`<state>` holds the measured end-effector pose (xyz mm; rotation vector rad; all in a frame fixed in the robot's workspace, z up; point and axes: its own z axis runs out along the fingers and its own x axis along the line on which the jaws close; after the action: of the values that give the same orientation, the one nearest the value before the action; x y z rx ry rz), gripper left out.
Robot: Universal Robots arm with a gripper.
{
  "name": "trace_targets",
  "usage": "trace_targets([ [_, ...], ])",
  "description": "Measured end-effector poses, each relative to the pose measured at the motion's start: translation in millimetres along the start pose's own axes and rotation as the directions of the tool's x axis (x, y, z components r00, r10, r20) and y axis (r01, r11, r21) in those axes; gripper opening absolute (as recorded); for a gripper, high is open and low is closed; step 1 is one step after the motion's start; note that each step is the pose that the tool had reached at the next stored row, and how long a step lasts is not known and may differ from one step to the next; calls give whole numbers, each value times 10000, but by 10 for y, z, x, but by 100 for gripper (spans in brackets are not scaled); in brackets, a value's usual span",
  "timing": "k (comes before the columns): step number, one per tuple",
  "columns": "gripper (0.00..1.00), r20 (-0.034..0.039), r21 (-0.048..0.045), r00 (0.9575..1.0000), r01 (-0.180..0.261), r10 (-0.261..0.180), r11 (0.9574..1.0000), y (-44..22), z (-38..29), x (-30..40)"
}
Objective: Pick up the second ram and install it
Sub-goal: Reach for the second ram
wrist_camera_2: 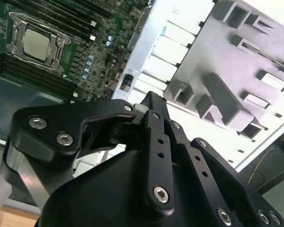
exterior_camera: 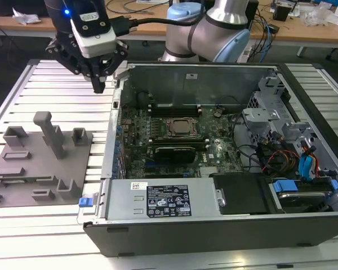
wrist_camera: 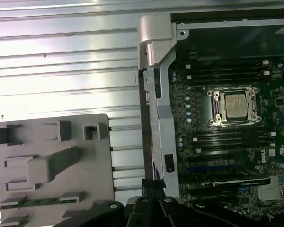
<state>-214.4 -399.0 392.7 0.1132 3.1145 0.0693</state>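
The second ram (wrist_camera: 38, 201) is a thin green stick lying in a slot of the grey holder plate (wrist_camera: 92, 156). In the exterior view it sits near that plate's front edge (exterior_camera: 11, 180). My gripper (exterior_camera: 98, 85) hangs above the slatted table, between the holder plate (exterior_camera: 22, 169) and the open computer case (exterior_camera: 110, 169), near the case's far corner on the exterior view's left. Its fingers (wrist_camera_2: 151, 106) are shut with nothing between them. The gripper tip (wrist_camera: 154, 189) lies well away from the ram. The motherboard (wrist_camera: 227, 142) with its CPU socket (wrist_camera: 233, 105) and black memory slots (wrist_camera: 232, 137) lies open inside the case.
A tall grey post (exterior_camera: 50, 132) and several small blocks rise from the holder plate. The case's metal side wall (wrist_camera: 156, 94) stands between table and motherboard. A power supply (exterior_camera: 163, 199), drive cage (exterior_camera: 281, 129) and cables (exterior_camera: 281, 157) fill the case's near and right parts.
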Motion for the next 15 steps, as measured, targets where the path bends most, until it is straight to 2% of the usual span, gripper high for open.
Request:
trace_targets([
  [2,11,-2,0,10000,2,-2,10000,-7,-3,101],
  [4,11,-1,-1,10000,3,-3,10000,-11,-4,144],
  [5,11,-1,-1,10000,1,-1,10000,-15,-6,204],
  [10,11,-1,-1,10000,3,-3,10000,-26,-8,350],
  [14,11,-1,-1,10000,3,-3,10000,-40,-11,544],
  [15,11,-1,-1,10000,4,-4,10000,-42,-12,571],
])
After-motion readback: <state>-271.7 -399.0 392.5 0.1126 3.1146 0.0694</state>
